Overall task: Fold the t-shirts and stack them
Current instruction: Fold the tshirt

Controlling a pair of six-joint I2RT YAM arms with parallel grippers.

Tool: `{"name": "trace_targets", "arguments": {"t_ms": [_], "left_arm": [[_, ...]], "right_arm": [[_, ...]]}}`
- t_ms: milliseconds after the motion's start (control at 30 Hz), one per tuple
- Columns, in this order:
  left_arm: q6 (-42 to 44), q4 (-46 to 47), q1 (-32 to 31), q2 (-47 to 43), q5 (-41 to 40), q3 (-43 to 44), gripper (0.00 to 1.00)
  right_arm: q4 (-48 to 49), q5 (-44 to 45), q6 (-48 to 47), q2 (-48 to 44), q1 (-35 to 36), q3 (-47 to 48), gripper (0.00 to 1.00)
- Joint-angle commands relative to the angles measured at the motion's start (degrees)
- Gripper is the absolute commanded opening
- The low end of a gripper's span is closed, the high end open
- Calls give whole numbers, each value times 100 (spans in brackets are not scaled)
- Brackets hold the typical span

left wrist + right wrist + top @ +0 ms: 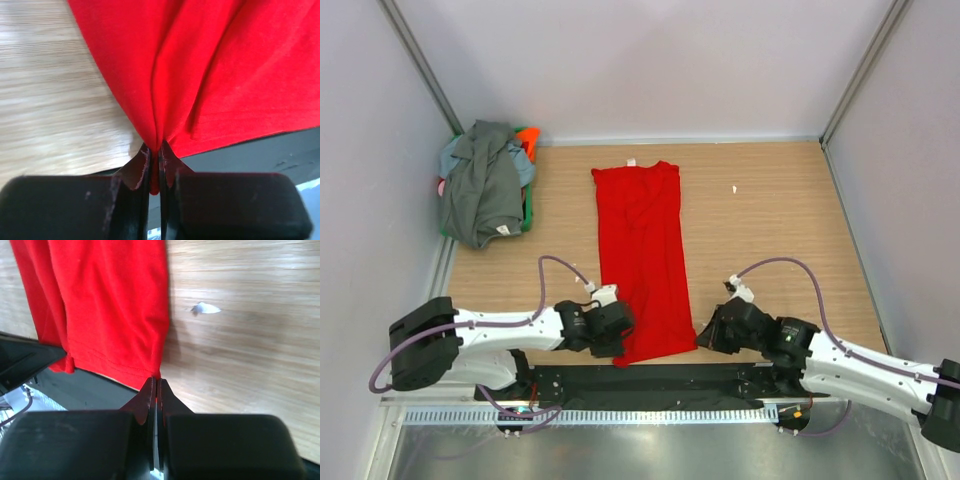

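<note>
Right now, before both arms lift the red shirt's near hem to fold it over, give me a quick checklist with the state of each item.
1. Left gripper shut on the red t-shirt at its near corner: ok.
2. Right gripper holding the other near corner: ok.
3. Shirt lying as a long narrow strip: ok.
4. Pile of other shirts apart from it: ok.
5. White scrap off the cloth: ok.

Centre: single t-shirt (642, 260) lies flat on the tabletop (780, 240) — collar far, hem near.
Far-left corner: heap of t-shirts (485, 185).
Hem corners: left jaws clamp the left one, right jaws the right.
Right of the shirt: small scrap (734, 189) — well apart.
</note>
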Motion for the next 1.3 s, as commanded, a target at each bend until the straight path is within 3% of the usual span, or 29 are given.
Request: {"name": "trace_targets", "arguments": {"t_ms": [0, 233, 500, 900, 1267], "left_arm": [[-40, -878, -33, -180, -398, 400, 0], [513, -1742, 291, -163, -478, 1463, 3], [1304, -1848, 1530, -66, -13, 2061, 5], [2605, -1936, 2989, 1189, 691, 3309, 5], [3308, -2199, 3851, 2473, 1077, 4531, 4]], "right_arm": [[-125, 407, 106, 72, 150, 609, 1], [-90, 767, -474, 1171, 159, 1594, 2], [-291, 1443, -1045, 2356, 97, 2884, 1], [-213, 1005, -2178, 3456, -1431, 4107, 2], [-72, 759, -2917, 4643, -2038, 5084, 1]]}}
